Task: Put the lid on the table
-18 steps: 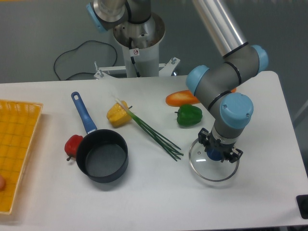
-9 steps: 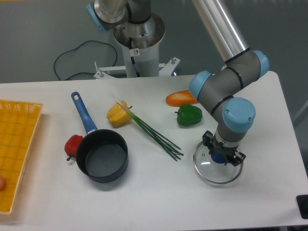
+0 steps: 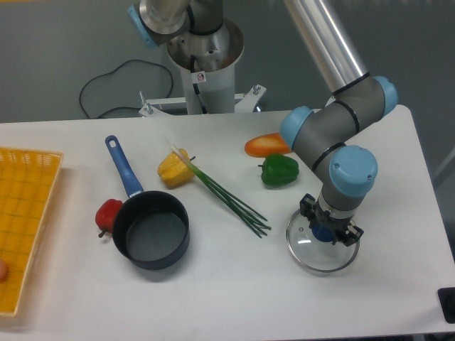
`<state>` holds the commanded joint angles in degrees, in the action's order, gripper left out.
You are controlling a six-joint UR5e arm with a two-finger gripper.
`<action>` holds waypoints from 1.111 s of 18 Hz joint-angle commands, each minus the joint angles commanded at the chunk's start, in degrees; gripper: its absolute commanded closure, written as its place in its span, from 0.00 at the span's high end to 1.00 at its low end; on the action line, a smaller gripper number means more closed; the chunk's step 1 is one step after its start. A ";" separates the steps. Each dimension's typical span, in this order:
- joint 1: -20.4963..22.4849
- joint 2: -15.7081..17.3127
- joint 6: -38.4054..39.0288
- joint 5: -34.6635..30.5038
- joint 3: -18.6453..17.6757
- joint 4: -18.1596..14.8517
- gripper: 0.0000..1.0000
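Hand [image 3: 330,234] points straight down, fingers closed around the blue knob of the lid [image 3: 321,244]. Lid sits flat directly under the hand, low over the white counter [image 3: 234,284] near its right end; can't tell if the rim is actually touching. Green pepper [image 3: 279,170] just up-left of the hand, orange carrot [image 3: 266,145] beyond it. Green onion stalks [image 3: 229,197] left of the hand. Saucepan [image 3: 151,229] well left, uncovered, red pepper [image 3: 108,214] touching its left side. Yellow pepper [image 3: 175,168] by the onion's white end. Yellow tray [image 3: 25,220] at far left edge.
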<state>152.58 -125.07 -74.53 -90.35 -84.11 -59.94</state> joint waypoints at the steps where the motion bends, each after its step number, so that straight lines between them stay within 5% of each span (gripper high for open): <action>1: 0.00 0.00 0.00 0.00 -0.09 0.00 0.57; 20: -0.18 -0.35 0.09 0.00 -0.26 0.00 0.64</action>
<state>152.40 -125.42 -74.44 -90.35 -84.37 -59.94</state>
